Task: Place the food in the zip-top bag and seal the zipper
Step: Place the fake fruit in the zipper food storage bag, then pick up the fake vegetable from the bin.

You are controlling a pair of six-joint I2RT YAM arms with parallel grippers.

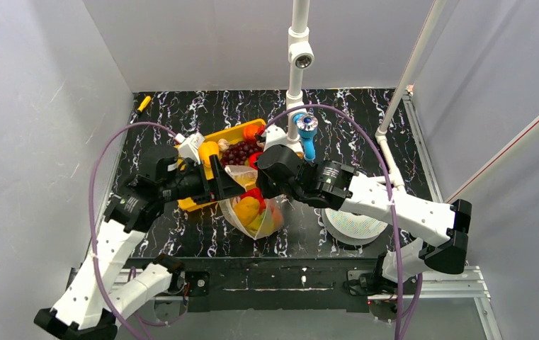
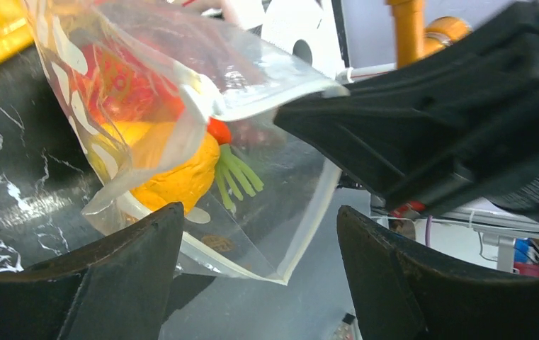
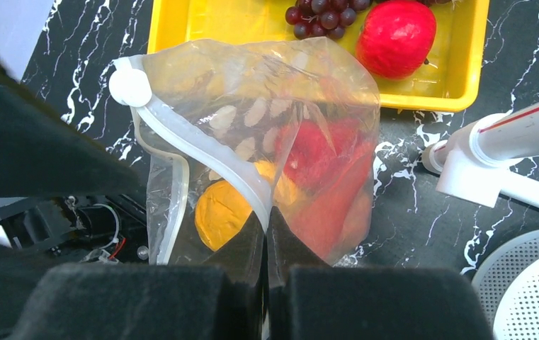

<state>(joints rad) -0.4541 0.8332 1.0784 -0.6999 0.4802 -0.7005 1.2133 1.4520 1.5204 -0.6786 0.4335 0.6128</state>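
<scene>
The zip-top bag (image 1: 256, 209) hangs over the black marble table, between the two arms. Through the plastic I see food: an orange piece (image 3: 227, 209), a red pepper (image 3: 330, 184) and a carrot with green leaves (image 2: 234, 170). My right gripper (image 3: 267, 216) is shut on the zipper (image 3: 202, 145), the white strip that ends in a round tab (image 3: 130, 86). My left gripper (image 2: 259, 227) is open, and the bag's open mouth is in front of its fingers. Purple grapes (image 3: 321, 15) and a red fruit (image 3: 396, 28) lie in the yellow tray (image 3: 457, 78).
The yellow tray (image 1: 217, 138) sits just behind the bag. A white spool disc (image 1: 355, 225) lies to the right under my right arm. A white pole (image 1: 296, 71) and a blue tool (image 1: 307, 131) stand behind the tray, and white pipe (image 3: 493, 152) runs close on the right.
</scene>
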